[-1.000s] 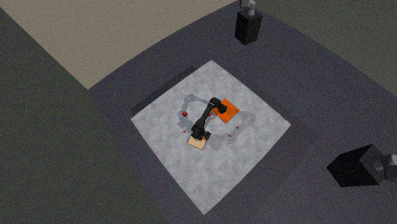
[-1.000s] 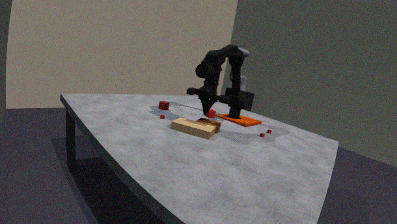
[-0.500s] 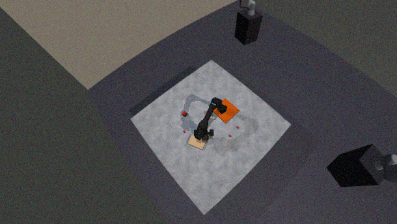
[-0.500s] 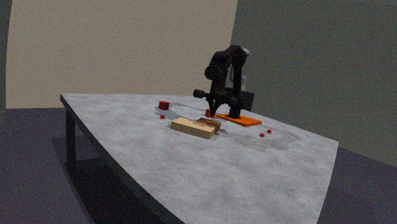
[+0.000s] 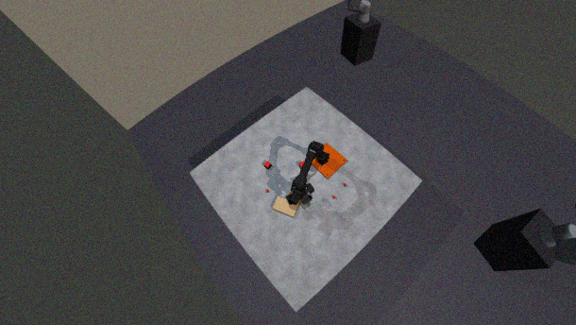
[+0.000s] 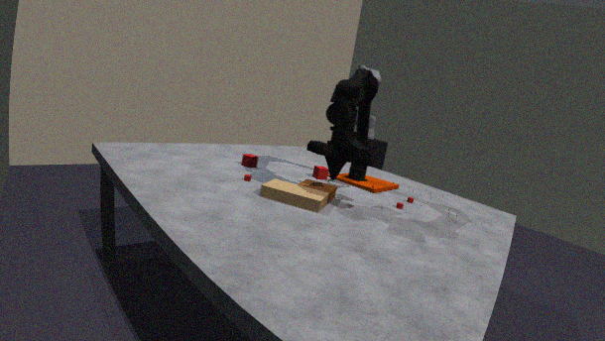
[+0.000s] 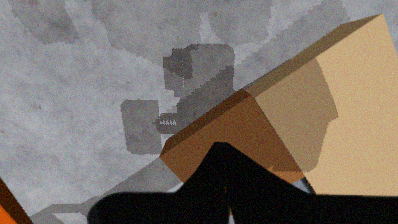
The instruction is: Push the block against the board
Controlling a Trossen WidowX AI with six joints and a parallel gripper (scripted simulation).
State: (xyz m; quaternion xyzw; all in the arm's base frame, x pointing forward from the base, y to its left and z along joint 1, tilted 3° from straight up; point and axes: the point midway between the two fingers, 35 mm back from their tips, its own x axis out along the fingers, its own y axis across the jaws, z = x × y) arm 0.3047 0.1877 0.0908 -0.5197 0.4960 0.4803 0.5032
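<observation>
In the exterior view, the pale board is seen to the left of the hand, lying flat on the surface. Its straight, crisp edges suggest stiff wood, probably of modest weight and not fragile; it may be nudged out of line if the block is pressed hard.

Next, just left of and below the hand, the brown square block is seen with one side apparently against the board's side; one of its edges looks nearly even with the board's edge. Full contact cannot be confirmed. The block is likely rigid and quick to slide or turn under an off-centre push. No grasp is called for: any correction is best made low, at mid-face.

Rightmost, the hand is pressed together, with nothing pinched; its fingers are best kept shut for pushing.
</observation>
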